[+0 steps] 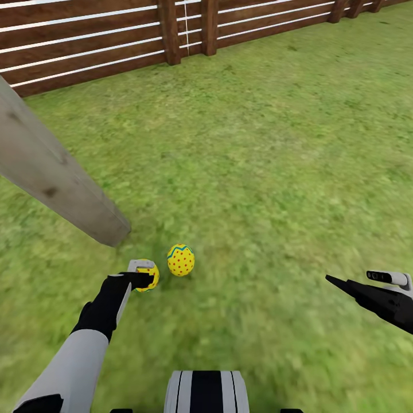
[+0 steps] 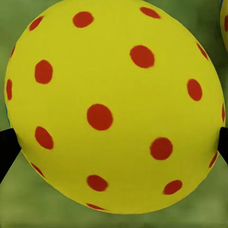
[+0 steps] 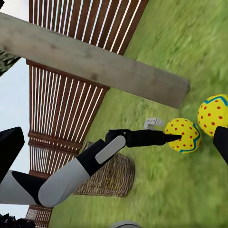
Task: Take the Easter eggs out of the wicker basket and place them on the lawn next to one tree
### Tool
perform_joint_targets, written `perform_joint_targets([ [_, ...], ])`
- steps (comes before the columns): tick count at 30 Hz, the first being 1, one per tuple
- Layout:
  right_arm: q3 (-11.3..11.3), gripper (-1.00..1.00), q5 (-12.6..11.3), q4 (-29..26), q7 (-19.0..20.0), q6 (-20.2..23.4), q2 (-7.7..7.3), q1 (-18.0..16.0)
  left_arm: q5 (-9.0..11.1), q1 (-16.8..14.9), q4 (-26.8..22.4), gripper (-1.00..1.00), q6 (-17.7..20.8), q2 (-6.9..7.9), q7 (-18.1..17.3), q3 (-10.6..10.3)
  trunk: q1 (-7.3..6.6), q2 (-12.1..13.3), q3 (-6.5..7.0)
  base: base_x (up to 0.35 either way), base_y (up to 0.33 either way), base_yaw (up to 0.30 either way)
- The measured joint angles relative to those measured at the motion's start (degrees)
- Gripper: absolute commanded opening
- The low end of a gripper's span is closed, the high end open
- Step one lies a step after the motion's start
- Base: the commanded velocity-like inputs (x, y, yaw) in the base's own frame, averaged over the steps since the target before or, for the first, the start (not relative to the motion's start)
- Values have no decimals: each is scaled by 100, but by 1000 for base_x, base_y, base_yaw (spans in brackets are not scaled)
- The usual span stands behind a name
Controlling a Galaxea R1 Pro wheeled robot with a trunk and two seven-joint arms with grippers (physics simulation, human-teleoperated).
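Note:
My left gripper (image 1: 144, 277) is shut on a yellow egg with red dots (image 2: 109, 104), low over the lawn (image 1: 269, 172) beside the base of the tree's pale trunk (image 1: 57, 172). Black fingertips (image 2: 5, 152) press the egg's sides. A second egg (image 1: 180, 260), red-dotted with a blue zigzag band, lies on the grass just to the right of the held one and also appears in the right wrist view (image 3: 213, 114). The wicker basket (image 3: 109, 175) stands on the grass behind my left arm. The third egg is still in the basket, its yellow showing through the weave. My right gripper (image 1: 349, 277) hovers open at the right, holding nothing.
A brown slat fence (image 1: 86, 51) runs along the far edge of the garden. The slanted trunk (image 3: 95, 61) crosses the left side. Open grass stretches ahead and to the right.

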Motion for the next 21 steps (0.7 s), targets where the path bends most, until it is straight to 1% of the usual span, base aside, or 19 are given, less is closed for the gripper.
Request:
perform_joint_targets([
  [6,-4,100,0,0,0,0,0,0,-1,0,0,100,0,-1,0,0,0,0,0,0,0,0],
  [10,-4,100,0,0,0,0,0,0,-57,0,233,100,-4,2,5,2,-10,5,88,0,0,0],
  [11,-4,100,1,0,0,0,0,0,-22,0,237,100,-1,2,0,0,-10,6,89,0,0,0],
  [16,-1,100,1,0,0,0,0,0,-19,0,244,100,0,0,0,0,-10,6,89,0,0,0],
  [17,-1,100,0,0,0,0,0,0,10,2,247,100,5,-1,-5,-1,-12,7,110,0,0,0],
  [20,2,100,-1,0,0,0,0,0,11,2,251,100,8,-1,-5,-1,-20,11,176,0,0,0],
  [21,3,100,1,0,0,0,0,0,10,3,251,100,9,0,-5,-1,-19,11,177,0,0,0],
])
